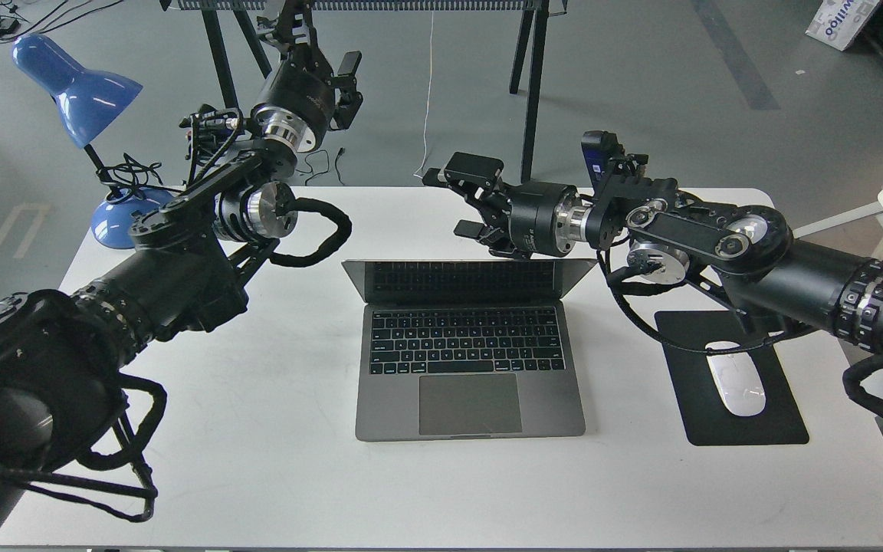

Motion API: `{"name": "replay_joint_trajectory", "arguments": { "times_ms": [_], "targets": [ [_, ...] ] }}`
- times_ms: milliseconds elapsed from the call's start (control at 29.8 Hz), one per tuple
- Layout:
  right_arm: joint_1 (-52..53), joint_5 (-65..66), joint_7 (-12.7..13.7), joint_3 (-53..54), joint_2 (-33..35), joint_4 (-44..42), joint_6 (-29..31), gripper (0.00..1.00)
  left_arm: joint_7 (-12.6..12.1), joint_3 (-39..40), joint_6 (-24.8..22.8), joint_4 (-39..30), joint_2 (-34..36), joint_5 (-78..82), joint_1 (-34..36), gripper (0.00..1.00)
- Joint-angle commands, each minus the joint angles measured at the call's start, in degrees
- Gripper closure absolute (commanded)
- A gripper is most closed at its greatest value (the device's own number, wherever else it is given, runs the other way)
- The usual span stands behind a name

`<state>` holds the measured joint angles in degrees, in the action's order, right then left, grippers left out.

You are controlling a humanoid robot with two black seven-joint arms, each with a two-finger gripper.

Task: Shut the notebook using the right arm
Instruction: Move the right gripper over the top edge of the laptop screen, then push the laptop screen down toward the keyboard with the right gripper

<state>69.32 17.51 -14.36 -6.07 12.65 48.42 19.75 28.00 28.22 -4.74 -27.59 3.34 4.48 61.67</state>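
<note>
The notebook (pixel 470 368), a slim grey laptop with a black keyboard and large trackpad, lies in the middle of the white table (pixel 257 460). Its lid (pixel 468 280) stands roughly upright, half shut. My right arm reaches in from the right, with a small blue-faced device (pixel 593 153) near the wrist. My right gripper (pixel 463 198) is open and empty, just above and behind the lid's top edge; the gripper's base sits at that edge. My left gripper (pixel 345 83) is raised beyond the table's back left, away from the notebook, its fingers too dark to tell apart.
A black mouse pad (pixel 733 383) with a white mouse (pixel 736 379) lies right of the notebook, under my right forearm. A blue desk lamp (pixel 77 88) stands at the back left corner. Black stand legs (pixel 530 84) rise behind the table.
</note>
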Motion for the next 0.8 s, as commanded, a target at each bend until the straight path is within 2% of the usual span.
{"name": "replay_joint_trajectory", "arguments": {
  "times_ms": [0,335,771],
  "targets": [
    [-1.6,0.1,0.0,-0.1,2.7,4.0,0.0,0.00,0.0,0.0,0.0,0.0,0.1,0.0,-0.1,0.00],
    [-7.3,0.1,0.2,-0.2,5.8,10.1,-0.1,0.00,0.0,-0.1,0.0,0.0,0.0,0.0,0.0,0.00],
    [-16.3,4.1,0.3,-0.3,5.0,10.0,-0.8,0.00,0.0,-0.1,0.0,0.0,0.1,0.0,0.0,0.00]
  ]
}}
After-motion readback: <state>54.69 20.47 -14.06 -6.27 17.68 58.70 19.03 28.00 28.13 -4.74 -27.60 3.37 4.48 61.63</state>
